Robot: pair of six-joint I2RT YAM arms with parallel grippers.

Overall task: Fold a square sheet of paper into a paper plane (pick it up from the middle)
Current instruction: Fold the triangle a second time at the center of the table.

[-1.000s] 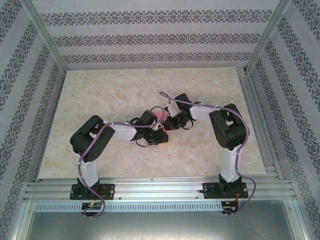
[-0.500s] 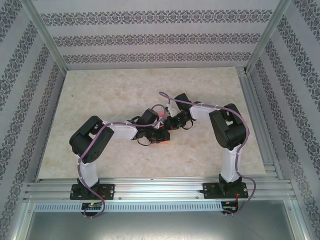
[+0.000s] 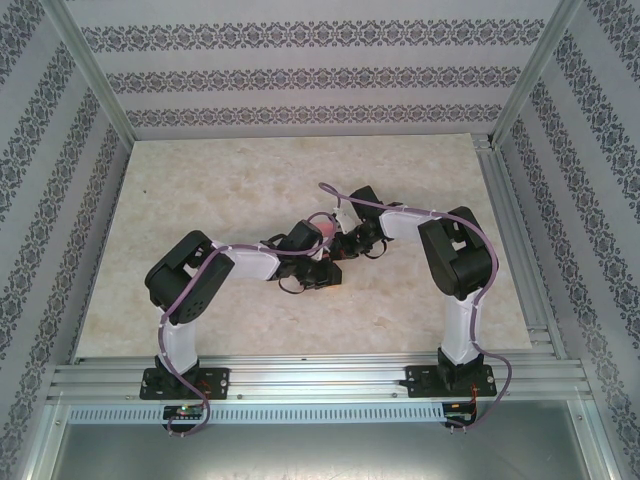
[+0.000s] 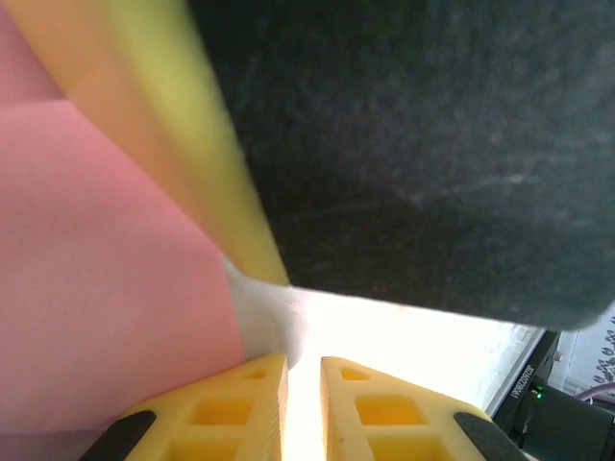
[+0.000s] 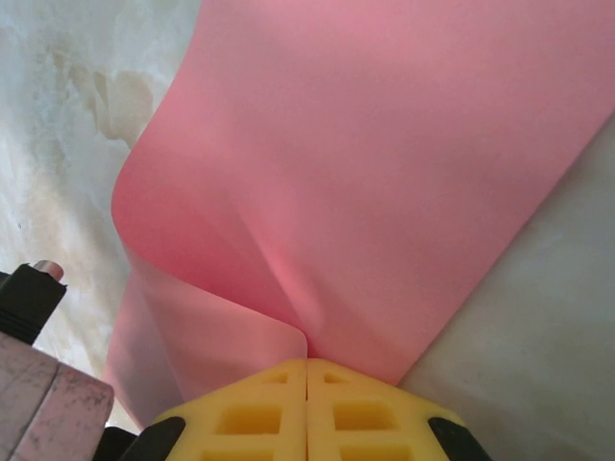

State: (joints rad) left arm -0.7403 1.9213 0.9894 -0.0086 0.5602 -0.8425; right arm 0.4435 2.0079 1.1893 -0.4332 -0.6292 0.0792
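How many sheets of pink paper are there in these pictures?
1. The pink sheet is near the middle of the table, pinched in the shut right gripper. Another sheet could lie hidden beneath it.

Two arms, left [image 3: 190,285] and right [image 3: 455,255], one table [image 3: 200,190], and apparently just one pink paper sheet [image 5: 384,163], partly hidden.

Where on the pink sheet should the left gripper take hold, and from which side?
Probably the free edge of the square sheet of paper beside the left gripper, approached edge-on from that side: it is thin, and the right gripper pinches its curled end.
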